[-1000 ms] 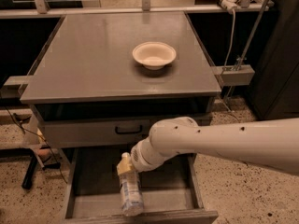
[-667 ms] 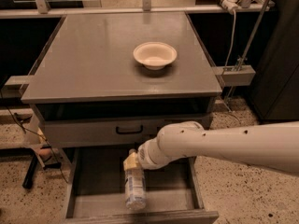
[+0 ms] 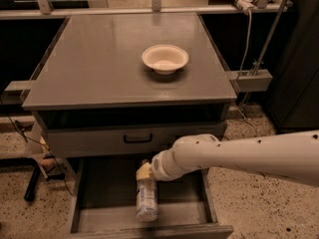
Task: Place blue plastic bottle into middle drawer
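The blue plastic bottle [image 3: 147, 199] is a small clear bottle with a pale label. It is held lengthwise inside the middle drawer [image 3: 107, 205], a pulled-out grey tray at the bottom of the cabinet, with its far end in my gripper. My gripper [image 3: 144, 172] is at the end of a white arm reaching in from the right. It hovers over the drawer's middle, right at the bottle's far end. The bottle's cap is hidden by the gripper. The bottle is still held by the gripper.
A white paper bowl [image 3: 165, 58] sits on the grey cabinet top [image 3: 99, 68]. A closed drawer front with a black handle [image 3: 137, 139] is just above the gripper. Metal rails and cables stand at the back right. The floor is speckled stone.
The gripper and arm have shifted a little to the right over the drawer. The bottle has moved right with it and now points straighter along the drawer.
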Robot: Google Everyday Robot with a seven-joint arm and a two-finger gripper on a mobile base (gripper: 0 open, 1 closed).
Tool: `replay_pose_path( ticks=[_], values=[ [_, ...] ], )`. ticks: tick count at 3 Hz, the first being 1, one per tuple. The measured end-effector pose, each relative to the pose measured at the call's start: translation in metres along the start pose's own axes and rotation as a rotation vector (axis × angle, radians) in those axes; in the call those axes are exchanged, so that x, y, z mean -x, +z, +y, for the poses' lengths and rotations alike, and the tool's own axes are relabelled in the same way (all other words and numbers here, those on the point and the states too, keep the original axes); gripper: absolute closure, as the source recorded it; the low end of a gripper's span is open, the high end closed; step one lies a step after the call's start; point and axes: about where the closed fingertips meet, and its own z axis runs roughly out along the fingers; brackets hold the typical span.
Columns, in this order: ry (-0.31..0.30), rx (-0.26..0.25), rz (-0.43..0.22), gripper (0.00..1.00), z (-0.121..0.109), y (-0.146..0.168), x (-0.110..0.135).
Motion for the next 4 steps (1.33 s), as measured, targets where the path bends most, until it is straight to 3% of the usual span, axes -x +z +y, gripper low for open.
replay_pose_path(
  ticks=[2,3,4],
  values=[
    [0.091,-0.01,0.007,1.0,-0.017,0.056,-0.023],
    [0.125,-0.002,-0.017,1.0,-0.022,0.077,-0.019],
    [0.131,0.007,-0.058,1.0,-0.026,0.091,0.002]
  ],
)
